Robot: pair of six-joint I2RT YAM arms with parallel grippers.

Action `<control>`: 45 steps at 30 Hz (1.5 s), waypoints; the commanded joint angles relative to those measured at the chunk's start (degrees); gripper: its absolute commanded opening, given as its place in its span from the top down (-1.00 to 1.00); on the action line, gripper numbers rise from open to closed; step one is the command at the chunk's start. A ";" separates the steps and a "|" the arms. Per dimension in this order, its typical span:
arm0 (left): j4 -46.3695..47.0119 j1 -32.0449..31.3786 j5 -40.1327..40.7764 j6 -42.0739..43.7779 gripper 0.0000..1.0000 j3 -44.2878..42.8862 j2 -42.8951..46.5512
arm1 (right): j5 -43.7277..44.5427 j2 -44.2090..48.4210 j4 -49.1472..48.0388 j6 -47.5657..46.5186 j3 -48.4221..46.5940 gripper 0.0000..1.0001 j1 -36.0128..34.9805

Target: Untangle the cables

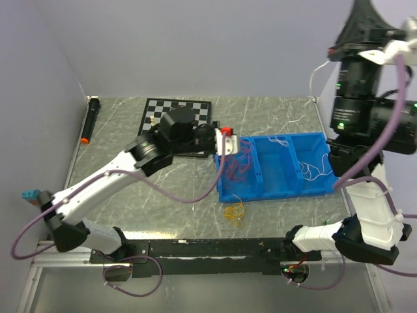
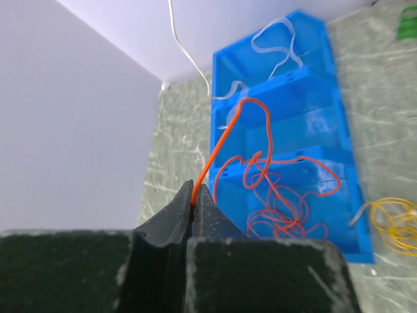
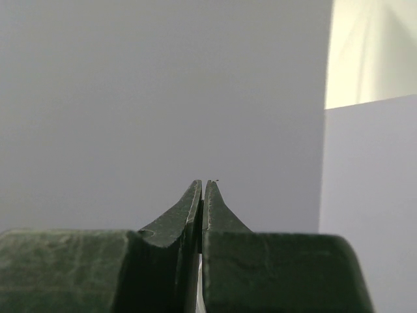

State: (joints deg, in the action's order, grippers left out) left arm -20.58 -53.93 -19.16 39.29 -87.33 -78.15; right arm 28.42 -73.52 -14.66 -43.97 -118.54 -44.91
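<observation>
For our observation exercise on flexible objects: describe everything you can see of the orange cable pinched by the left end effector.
The orange cable is a thin, glossy, flexible cord that looks like plastic. One stretch is pinched between the shut fingers of the left end effector. From there it runs fairly straight, bends in an arc, then drops into a loose snarl of loops in the end compartment of the blue bin nearest that end effector. Its ends cannot be made out.

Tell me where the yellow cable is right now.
In the top view, the yellow cable lies on the table, just in front of the left end of the blue bin.
</observation>
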 commanded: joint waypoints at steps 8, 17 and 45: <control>6.25 4.80 1.67 -1.05 0.99 -7.24 -17.29 | -0.91 0.04 -9.77 -7.00 1.12 1.00 8.51; 4.85 5.24 3.34 3.15 0.99 -1.80 -20.55 | -3.20 -1.89 -15.14 -11.06 0.42 1.00 14.31; -14.31 9.28 15.38 13.54 0.99 8.14 -29.08 | -4.08 1.27 -27.44 -11.93 18.78 1.00 23.28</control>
State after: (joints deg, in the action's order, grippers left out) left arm -27.59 -47.46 -7.01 51.81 -83.05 -109.47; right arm 23.81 -74.96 -39.53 -56.77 -102.45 -22.22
